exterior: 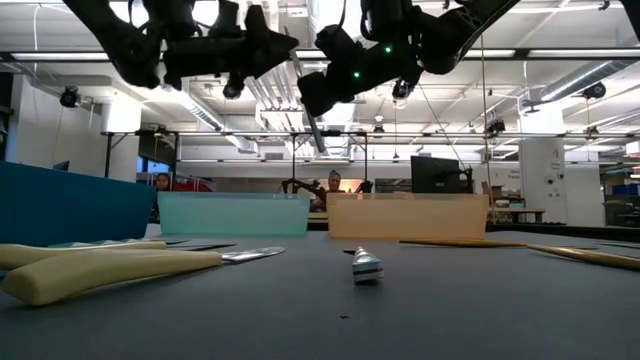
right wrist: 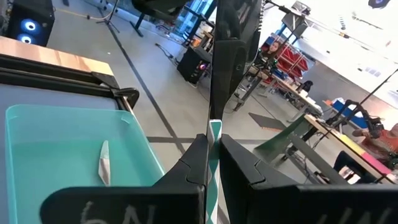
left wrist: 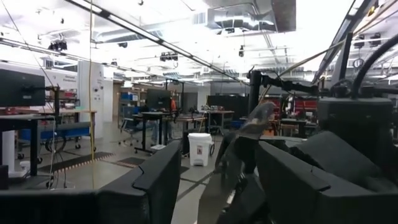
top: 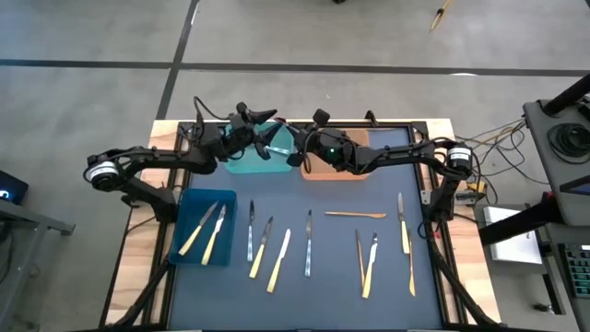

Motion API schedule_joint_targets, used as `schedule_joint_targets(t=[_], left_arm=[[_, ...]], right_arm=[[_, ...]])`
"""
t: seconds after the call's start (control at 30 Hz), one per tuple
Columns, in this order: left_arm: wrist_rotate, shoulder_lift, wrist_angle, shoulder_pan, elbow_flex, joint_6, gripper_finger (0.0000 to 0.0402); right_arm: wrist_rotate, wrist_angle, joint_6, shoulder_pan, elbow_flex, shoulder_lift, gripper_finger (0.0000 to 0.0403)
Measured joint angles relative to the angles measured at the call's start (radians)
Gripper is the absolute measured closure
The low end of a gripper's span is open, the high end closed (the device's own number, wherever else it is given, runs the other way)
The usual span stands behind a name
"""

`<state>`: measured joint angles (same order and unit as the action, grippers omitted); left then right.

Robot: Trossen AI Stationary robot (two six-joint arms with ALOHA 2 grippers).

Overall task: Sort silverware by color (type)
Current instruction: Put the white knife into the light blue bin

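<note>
Pinched between the right gripper's [right wrist: 211,158] fingers, a grey knife [right wrist: 227,59] hangs over the teal bin [right wrist: 56,134], seemingly for handing over; the left gripper [left wrist: 217,180] is closing around it.

The desk [top: 332,277] is showing a matt dark blue-grey mat, cloth-like, with bare pale wood at its edges [top: 138,249]. The three bins are looking like smooth plastic: the teal bin [right wrist: 62,143] translucent and slightly glossy, the blue bin [top: 189,242] opaque, the tan bin [exterior: 405,217] satin. The silverware [top: 308,242] is appearing as thin metal blades with plastic-like handles, the grey pieces with a metallic sheen, the yellow knife [exterior: 100,272] dull and smooth. Both arms and the right claw [right wrist: 211,165] are showing hard matt black plastic.
</note>
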<state>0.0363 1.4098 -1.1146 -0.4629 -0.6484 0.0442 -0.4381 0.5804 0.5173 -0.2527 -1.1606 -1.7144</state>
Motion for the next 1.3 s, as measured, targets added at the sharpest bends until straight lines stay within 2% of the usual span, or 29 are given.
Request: schedule_joint_targets(t=[0.23, 0.37, 0.47, 0.53, 0.63, 0.87, 1.03, 1.17, 1.3], left_arm=[[0.000, 0.046, 0.088, 0.002, -0.071, 0.000, 0.0260], [0.000, 0.050, 0.059, 0.004, -0.064, 0.000, 0.0315], [-0.007, 0.045, 0.053, 0.004, -0.058, -0.004, 0.0374], [-0.014, 0.044, 0.051, 0.001, -0.057, 0.005, 0.0392], [-0.046, 0.043, 0.057, 0.004, -0.057, 0.014, 0.0396], [-0.055, 0.041, 0.073, 0.004, -0.056, 0.044, 0.0401], [-0.191, -0.010, 0.180, -0.015, -0.049, 0.045, 0.0401], [-0.300, -0.091, 0.332, -0.052, -0.040, 0.054, 0.0401], [-0.338, -0.163, 0.442, -0.084, -0.013, 0.088, 0.0401]], right_arm=[[-0.001, -0.001, -0.001, 0.000, 0.000, -0.002, 0.0390], [-0.008, -0.007, -0.001, 0.000, 0.000, -0.002, 0.0390], [-0.008, -0.008, -0.002, 0.000, 0.000, -0.002, 0.0390], [-0.014, -0.007, -0.005, 0.000, 0.001, -0.002, 0.0390], [-0.010, -0.009, -0.020, 0.000, 0.001, -0.002, 0.0379], [-0.007, -0.007, -0.053, 0.000, 0.001, -0.002, 0.0317], [-0.008, -0.008, -0.082, 0.000, 0.001, -0.001, 0.0303], [-0.016, -0.007, -0.111, 0.000, 0.001, 0.004, 0.0301], [-0.069, -0.009, -0.107, -0.001, 0.001, 0.005, 0.0301]])
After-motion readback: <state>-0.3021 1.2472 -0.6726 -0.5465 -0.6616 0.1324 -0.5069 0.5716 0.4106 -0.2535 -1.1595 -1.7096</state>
